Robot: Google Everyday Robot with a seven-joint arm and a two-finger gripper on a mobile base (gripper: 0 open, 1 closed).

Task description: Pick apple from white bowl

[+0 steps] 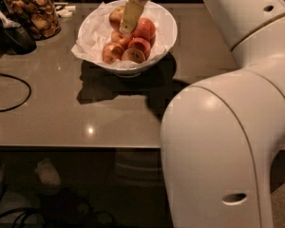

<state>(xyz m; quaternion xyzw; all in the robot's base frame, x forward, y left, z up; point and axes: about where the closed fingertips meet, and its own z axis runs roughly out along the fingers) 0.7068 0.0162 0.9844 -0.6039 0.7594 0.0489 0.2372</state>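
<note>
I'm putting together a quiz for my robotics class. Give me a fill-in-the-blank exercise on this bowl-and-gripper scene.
1. The gripper, beside the yellowish apple, is down in the ____ bowl.
2. The glass jar stands toward the picture's ____ edge from the bowl.
3. The cable lying on the table is ____.
Missing words: white, left, black.

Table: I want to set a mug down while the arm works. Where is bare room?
Bare table runs along the near edge, between the black cable and the robot arm, and right of the white bowl. Crowded: the back-left corner by the glass jar, and the bowl, where the gripper is at the apple.
</note>
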